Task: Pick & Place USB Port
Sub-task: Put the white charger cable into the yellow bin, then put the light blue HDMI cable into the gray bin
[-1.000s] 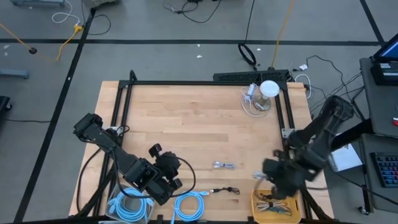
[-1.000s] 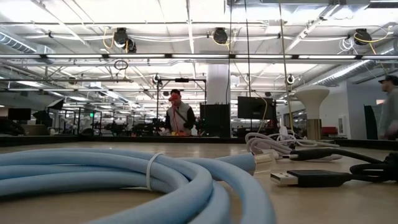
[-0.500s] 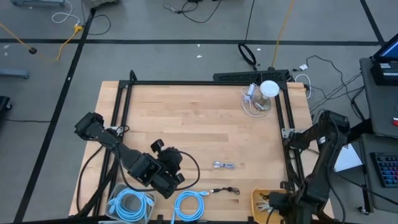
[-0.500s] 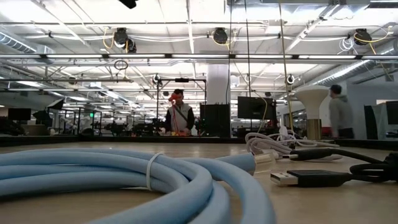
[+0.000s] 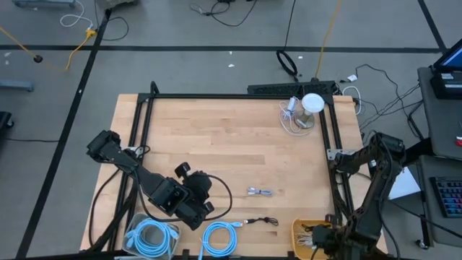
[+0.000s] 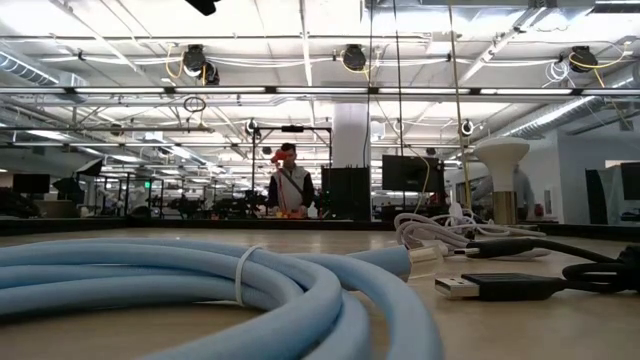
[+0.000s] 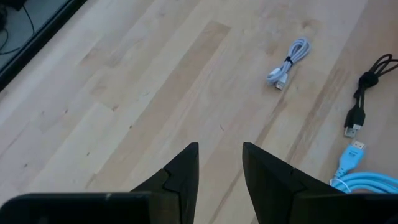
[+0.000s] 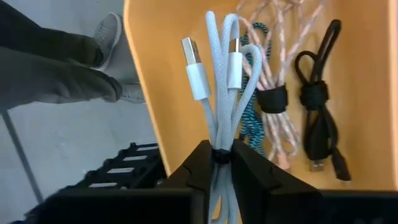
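My right gripper [image 5: 316, 235] [image 8: 219, 163] is at the table's near right corner, over a yellow bin [image 5: 299, 230] [image 8: 155, 93], and is shut on a bundled white USB cable [image 8: 217, 87]. The bin holds a pink-white cable [image 8: 273, 93] and a black cable [image 8: 320, 118]. My left gripper [image 5: 199, 211] [image 7: 221, 163] is open above bare wood near the table's near left. Another white cable bundle [image 5: 258, 191] [image 7: 287, 61] and a black cable [image 5: 263, 220] [image 7: 365, 93] lie flat on the table. My right gripper pinches the white cable bundle between its two fingers at the black tie [image 8: 219, 155] around its middle. The loops and both plugs [image 8: 194, 62] stick out past the fingertips over the bin. Whether the bundle touches the bin floor cannot be told.
Two blue coiled cables lie at the near edge [image 5: 151, 237] [image 5: 220, 238], one filling the low view's foreground [image 6: 200, 290]. A white lamp with cords [image 5: 309, 107] stands at the far right. A black frame [image 5: 238, 96] borders the table. A person's legs [image 8: 56, 68] show beside the bin.
My right arm has swung toward the table's near edge and lowered, bringing its gripper from above the wood to over the yellow bin, then held still. A person has walked across the room behind the table.
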`<act>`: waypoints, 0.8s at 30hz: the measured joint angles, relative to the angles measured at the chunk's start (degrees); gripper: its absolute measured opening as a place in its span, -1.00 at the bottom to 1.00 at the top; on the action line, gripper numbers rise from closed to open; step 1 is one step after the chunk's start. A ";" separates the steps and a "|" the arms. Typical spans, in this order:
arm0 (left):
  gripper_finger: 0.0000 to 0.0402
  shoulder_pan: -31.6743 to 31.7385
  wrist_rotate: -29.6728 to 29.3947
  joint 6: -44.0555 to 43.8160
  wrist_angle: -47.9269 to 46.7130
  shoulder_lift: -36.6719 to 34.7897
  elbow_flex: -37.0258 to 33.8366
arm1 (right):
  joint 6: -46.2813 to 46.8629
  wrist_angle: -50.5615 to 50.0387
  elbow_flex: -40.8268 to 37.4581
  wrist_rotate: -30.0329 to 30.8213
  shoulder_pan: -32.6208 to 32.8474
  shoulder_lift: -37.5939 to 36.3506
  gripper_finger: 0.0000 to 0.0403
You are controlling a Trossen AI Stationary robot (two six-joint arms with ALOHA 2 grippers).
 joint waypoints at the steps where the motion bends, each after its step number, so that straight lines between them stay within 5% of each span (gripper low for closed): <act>1: -0.37 0.00 0.00 -0.02 0.01 0.00 0.00 | 0.69 -0.04 0.00 0.12 -0.02 0.00 -0.77; 11: -0.37 0.00 1.00 0.40 0.00 0.00 0.00 | 3.59 0.29 0.00 1.32 -0.12 -0.07 0.06; 17: -0.37 -0.02 1.43 1.18 -0.02 0.00 0.00 | 2.39 -4.62 0.00 8.18 -3.06 -3.91 0.12; 24: -0.37 0.00 1.37 1.20 0.00 0.00 0.00 | -9.96 -8.68 0.01 23.42 -15.50 -13.21 0.00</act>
